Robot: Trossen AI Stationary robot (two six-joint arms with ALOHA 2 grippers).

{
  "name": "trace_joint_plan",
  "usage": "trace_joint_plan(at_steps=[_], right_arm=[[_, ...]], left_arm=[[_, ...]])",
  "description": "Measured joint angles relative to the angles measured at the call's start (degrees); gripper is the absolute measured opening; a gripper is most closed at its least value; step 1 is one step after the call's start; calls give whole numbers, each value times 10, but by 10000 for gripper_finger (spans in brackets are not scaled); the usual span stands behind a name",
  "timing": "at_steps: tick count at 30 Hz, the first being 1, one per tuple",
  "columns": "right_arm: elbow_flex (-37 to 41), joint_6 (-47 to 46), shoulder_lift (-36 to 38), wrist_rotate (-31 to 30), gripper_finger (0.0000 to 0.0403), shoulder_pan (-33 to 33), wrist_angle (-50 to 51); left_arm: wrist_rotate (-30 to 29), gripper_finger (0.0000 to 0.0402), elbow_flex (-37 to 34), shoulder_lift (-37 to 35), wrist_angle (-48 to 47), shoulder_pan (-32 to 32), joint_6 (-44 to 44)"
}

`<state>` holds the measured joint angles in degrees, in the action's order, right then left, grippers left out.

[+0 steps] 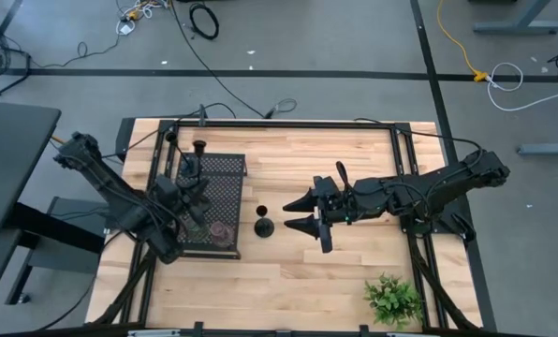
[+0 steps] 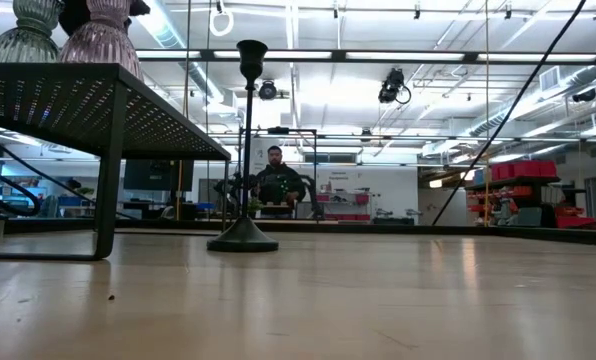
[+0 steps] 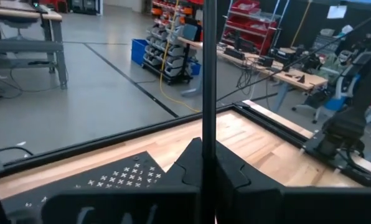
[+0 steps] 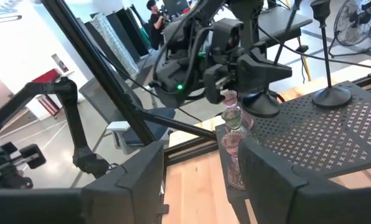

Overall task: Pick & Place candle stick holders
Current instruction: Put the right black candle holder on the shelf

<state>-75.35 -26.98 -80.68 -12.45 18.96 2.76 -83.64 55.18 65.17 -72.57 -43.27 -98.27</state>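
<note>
- The left gripper [image 1: 193, 192] hovered above the large black perforated metal stand [image 1: 225, 178], its fingers [image 3: 235, 177] clamped on the thin stem of a black round-based candle stick holder [image 3: 208, 74].
- The right gripper [image 1: 302, 212] waited just beside the stand, jaws half open and empty.
- Another black holder [image 1: 263, 226] stood on the wooden table [image 1: 354, 271] between stand and right gripper.
- A further black holder [image 4: 332, 93] and squat translucent pinkish and green glass holders [image 4: 234, 146] sat on the stand.
- The black ones looked stiff, bottom-heavy, best pinched mid-stem; the glass looked slippery, fragile, best held at the waist.
</note>
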Motion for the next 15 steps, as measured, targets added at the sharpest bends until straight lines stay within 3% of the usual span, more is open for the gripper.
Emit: trace_joint_plan(at_steps=[15], right_arm=[[0,-2,0,-2,205,0,-2]], left_arm=[[4,8,-44,-39,7,48,2]])
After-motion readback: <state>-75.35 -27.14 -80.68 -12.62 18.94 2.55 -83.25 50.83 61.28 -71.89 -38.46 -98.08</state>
